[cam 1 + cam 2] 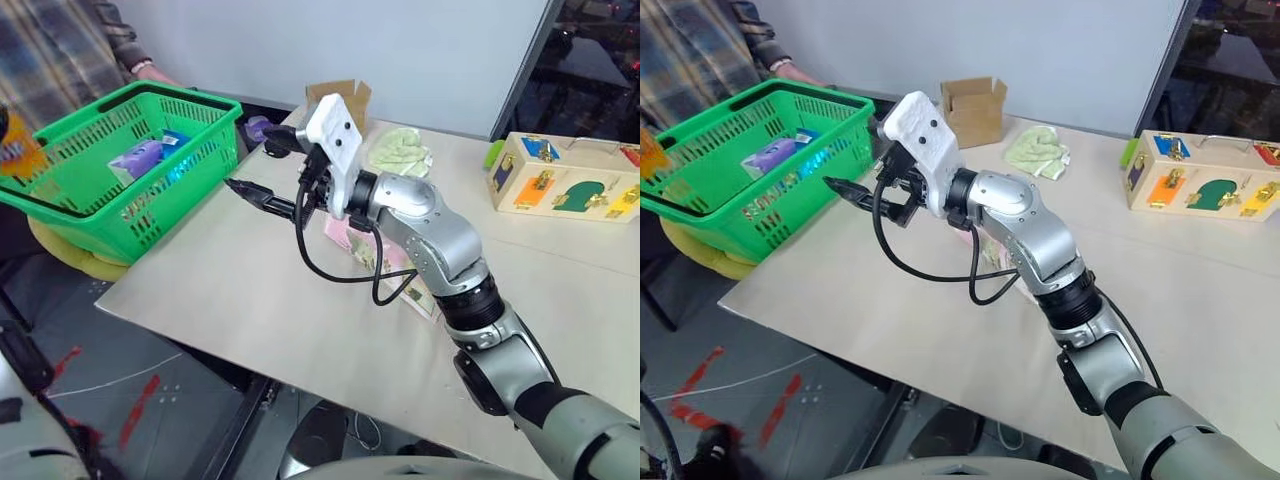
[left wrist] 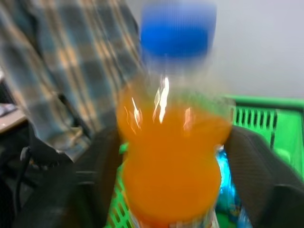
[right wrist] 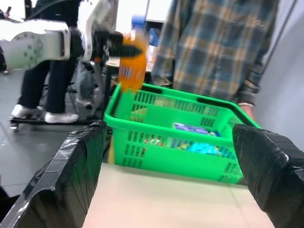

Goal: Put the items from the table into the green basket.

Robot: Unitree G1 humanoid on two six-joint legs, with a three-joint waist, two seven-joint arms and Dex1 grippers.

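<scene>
A small orange soda bottle (image 2: 171, 161) with a bright blue cap (image 2: 175, 35) sits upright between the two black fingers (image 2: 259, 166) of the left claw (image 3: 124, 46); its clear plastic is full of vivid orange liquid and shows white glints of light; whether the fingers still press it or have just let go cannot be told. Seen from the right wrist, the bottle hangs in the air just above the near corner rim of the green basket (image 1: 150, 215), a bright green plastic shopping basket with lattice sides that stands at the left end of the surface (image 1: 250, 290), partly past its edge; inside lie a purple packet (image 1: 137, 158) and something blue (image 1: 176, 140). The long pink pack (image 1: 385, 262) with printed pictures lies flat on the pale beige surface, mostly hidden under the right arm. The right claw (image 1: 262, 172) is released, fingers spread wide and holding nothing, pointing toward the basket's side. Farther back stand a small cardboard box (image 1: 975, 108), a pale green cloth (image 1: 1038, 152) and a wooden latch board (image 1: 1205, 180). A person in a plaid shirt (image 3: 216, 42) stands behind the basket.
</scene>
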